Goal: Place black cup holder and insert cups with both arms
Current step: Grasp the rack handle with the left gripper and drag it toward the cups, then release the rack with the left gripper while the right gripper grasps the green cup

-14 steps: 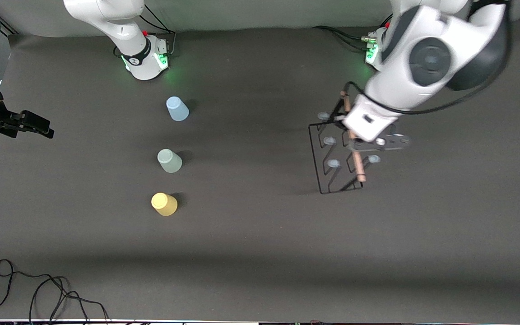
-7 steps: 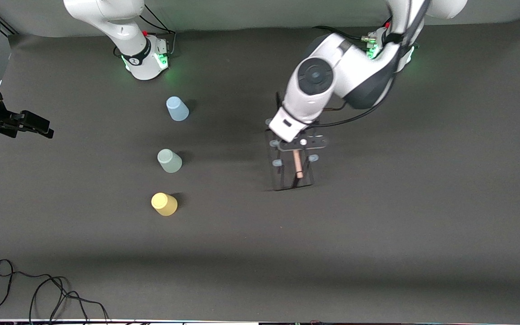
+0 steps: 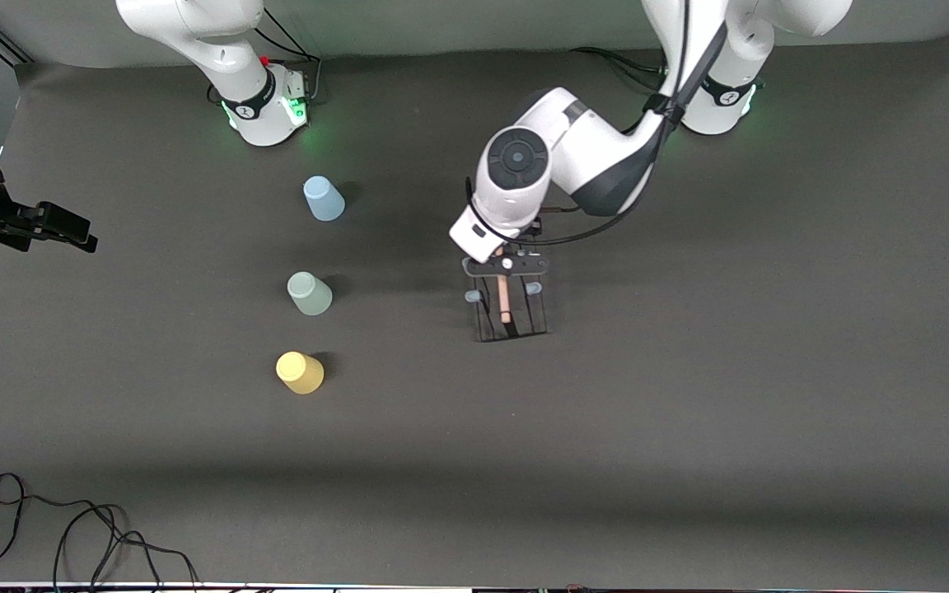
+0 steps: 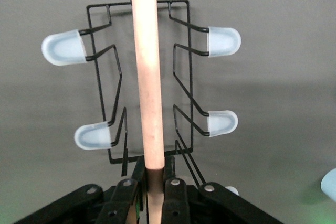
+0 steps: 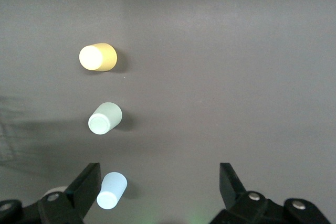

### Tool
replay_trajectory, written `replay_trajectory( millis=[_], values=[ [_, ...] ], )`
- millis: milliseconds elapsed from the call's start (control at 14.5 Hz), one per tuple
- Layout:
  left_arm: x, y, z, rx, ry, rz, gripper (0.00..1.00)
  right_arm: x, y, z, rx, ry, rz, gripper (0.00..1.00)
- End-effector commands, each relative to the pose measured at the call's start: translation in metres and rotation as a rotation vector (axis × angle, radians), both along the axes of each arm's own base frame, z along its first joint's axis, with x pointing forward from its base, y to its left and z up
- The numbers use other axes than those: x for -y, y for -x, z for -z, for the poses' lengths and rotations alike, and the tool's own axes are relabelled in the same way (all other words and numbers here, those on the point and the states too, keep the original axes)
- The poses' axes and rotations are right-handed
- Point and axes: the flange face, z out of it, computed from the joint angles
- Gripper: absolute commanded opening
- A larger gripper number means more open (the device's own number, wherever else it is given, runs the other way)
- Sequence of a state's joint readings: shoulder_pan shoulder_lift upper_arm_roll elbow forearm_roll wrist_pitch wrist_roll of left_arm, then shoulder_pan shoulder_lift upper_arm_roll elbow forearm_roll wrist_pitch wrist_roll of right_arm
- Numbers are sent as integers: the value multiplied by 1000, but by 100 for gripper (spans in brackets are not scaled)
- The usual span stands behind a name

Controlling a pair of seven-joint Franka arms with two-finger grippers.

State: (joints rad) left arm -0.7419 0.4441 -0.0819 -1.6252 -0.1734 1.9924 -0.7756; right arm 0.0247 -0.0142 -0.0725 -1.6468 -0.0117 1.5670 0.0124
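The left gripper pinches the wooden rod handle of the black cup holder over the middle of the table. The right gripper, fingers spread wide and empty, waits high above the three upturned cups toward the right arm's end: blue cup farthest, green cup between, yellow cup nearest the front camera.

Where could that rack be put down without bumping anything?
Bare tabletop stretches between the black cup holder, gripped by the left gripper, and the front edge. Bare too between the holder and the cups' column: blue cup, green cup, yellow cup. That column is crowded.
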Motion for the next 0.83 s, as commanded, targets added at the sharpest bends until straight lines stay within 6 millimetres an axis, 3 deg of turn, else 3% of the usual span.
replay_trajectory(
  millis=[0, 345, 484, 691, 760],
  values=[
    [27, 13, -17, 49, 59, 2, 0, -2, 5, 1, -7, 0, -3, 100],
    [39, 19, 0, 53, 56, -19, 0, -13, 6, 5, -7, -70, 56, 100],
    [42, 21, 5, 65, 51, 3, 0, -38, 5, 6, -7, -69, 83, 100],
    [44, 19, 9, 74, 64, 4, 0, -68, 7, 26, -9, -60, 139, 100],
    [44, 19, 10, 72, 61, 4, 13, -82, 9, 37, -3, -59, 144, 100]
  ],
)
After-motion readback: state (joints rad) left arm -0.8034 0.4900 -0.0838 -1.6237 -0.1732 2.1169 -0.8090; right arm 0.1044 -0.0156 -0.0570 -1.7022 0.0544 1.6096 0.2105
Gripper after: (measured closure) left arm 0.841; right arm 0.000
